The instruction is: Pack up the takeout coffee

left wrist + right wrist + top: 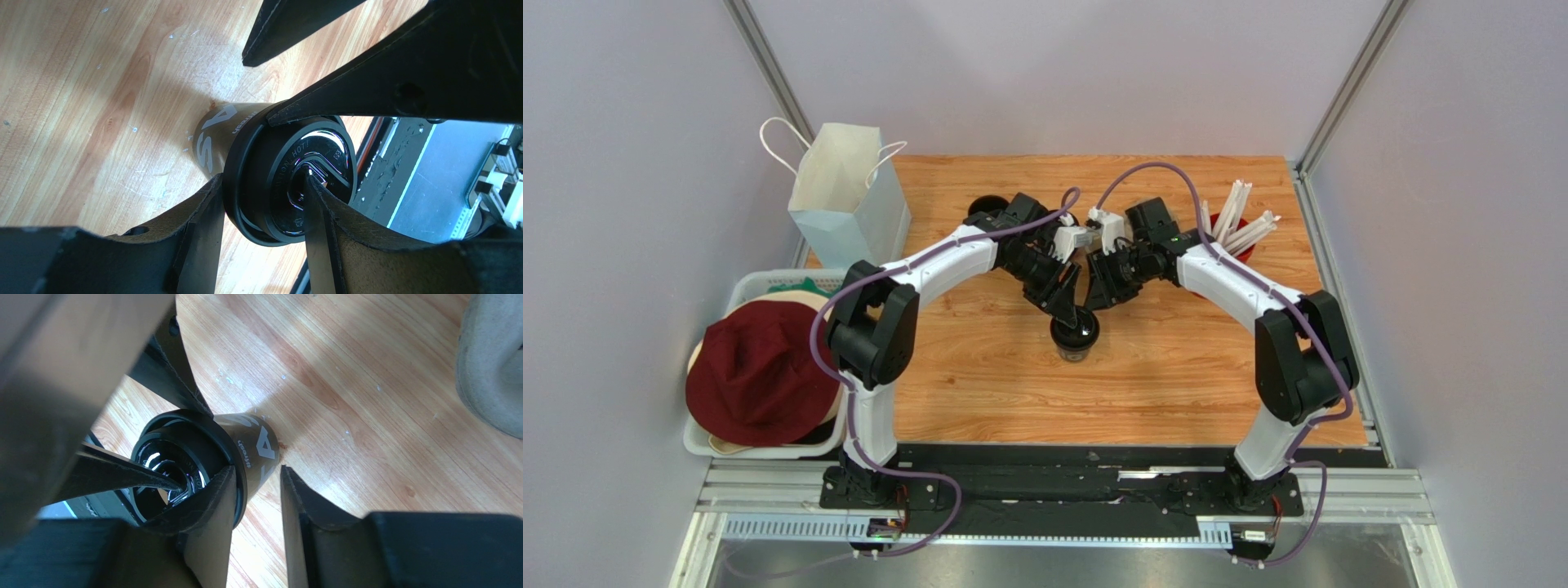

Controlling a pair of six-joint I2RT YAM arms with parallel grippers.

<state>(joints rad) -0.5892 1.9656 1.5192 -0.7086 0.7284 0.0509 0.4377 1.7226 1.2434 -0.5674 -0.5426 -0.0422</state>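
Note:
The takeout coffee (pixel 1075 341) stands upright on the wooden table, a grey-brown cup with its round black lid on. Both grippers meet over it. My left gripper (pixel 1059 298) straddles the lid's rim (pixel 263 184): one finger lies against the rim's outside, the other finger (pixel 322 226) has its tip in the recess on the lid (pixel 319 153). My right gripper (pixel 1100 292) is narrowly open (pixel 256 471): one finger rests on the lid's rim, the other stands beside the cup wall (pixel 258 444) with a gap. The left finger's tip also shows in the right wrist view (pixel 123 474).
A white paper bag (pixel 844 196) stands open at the table's back left. A black item (pixel 987 206) sits behind the left arm. A red holder with white sticks (pixel 1241 227) is at the back right. A white basket (pixel 750 288) holding a maroon hat (pixel 762 368) stands to the left of the table.

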